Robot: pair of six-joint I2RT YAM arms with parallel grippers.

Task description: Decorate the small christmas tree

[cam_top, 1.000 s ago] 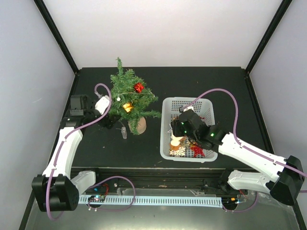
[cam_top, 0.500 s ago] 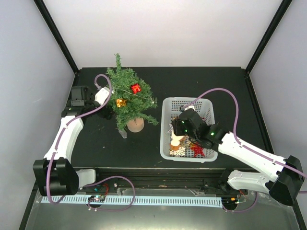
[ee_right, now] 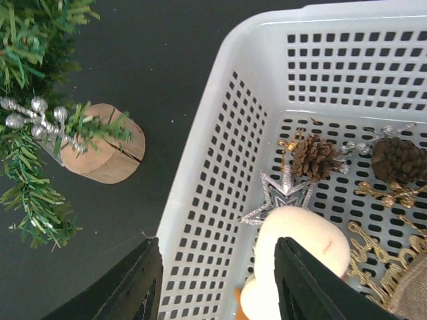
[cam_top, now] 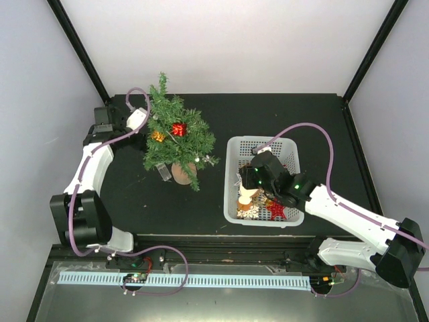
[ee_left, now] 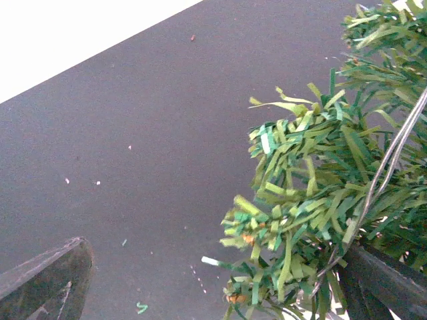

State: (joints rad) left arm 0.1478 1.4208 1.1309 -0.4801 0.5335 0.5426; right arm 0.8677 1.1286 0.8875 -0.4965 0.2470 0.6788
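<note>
Table [cam_top: 281, 114]: carries the tree and the basket, set apart.
Tree [cam_top: 173, 137]: on the left half, at 9 o'clock from the basket; seen from overhead, its top points to 11 o'clock and its base [cam_top: 181, 172] sits at the 5 o'clock end.
Basket [cam_top: 231, 181]: right of centre.
Inside the basket: a star [ee_right: 283, 193] just beside the pine cones [ee_right: 313, 157].
Left gripper [ee_left: 217, 250]: at the tree's 9 o'clock side, among the branches.
Right gripper [ee_right: 217, 253]: over the basket's left side.

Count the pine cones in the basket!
2. One pine cone lies beside the silver star in the white basket; the other sits to its right. More may hide.
</note>
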